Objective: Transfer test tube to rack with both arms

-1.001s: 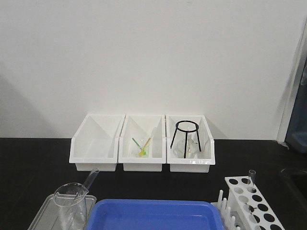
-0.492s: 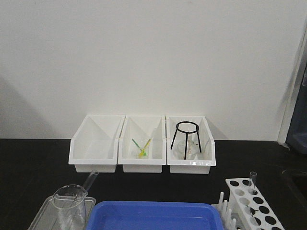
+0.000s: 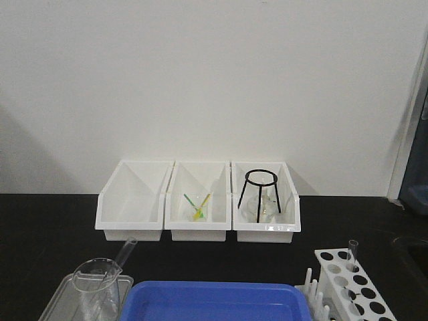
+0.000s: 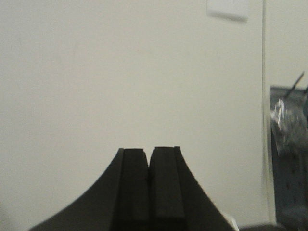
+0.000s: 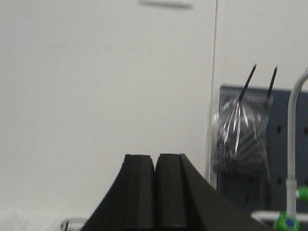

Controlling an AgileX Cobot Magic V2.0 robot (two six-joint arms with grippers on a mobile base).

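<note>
**Both grippers raised and closed; test tube in the beaker at front left**

Front view: I see the test tube (image 3: 126, 251) leaning in the clear beaker (image 3: 97, 281) at the lower left, its open rim up and tilted to the right past the beaker's lip. Its lower part is hard to trace through the glass. The beaker stands on a grey tray (image 3: 59, 302), and the frame's bottom edge cuts off both. Just right of them lies a blue tub (image 3: 214, 299), also cropped below.

The rack (image 3: 361, 289) sits at the lower right on the black table (image 3: 40, 224), with its pegs (image 3: 310, 286) on the side facing the tub; its near end runs out of frame. A second tube (image 3: 352, 253) stands upright in a hole at the rack's far end.

Three white bins (image 3: 198, 233) line the back wall (image 3: 214, 80). The right one holds a black tripod (image 3: 260, 192) over some clear glassware I cannot identify; the middle one holds small green and yellow pieces too small to name.

Neither arm appears in the front view.

Left wrist view: the left gripper (image 4: 149, 150) points at a pale wall, its jaws pressed together with only a thin seam, and nothing shows between them.

Right wrist view: the right gripper (image 5: 155, 156) is likewise closed up on itself, gripping nothing. A blurred plastic bag (image 5: 240, 139) hangs at the right.
</note>
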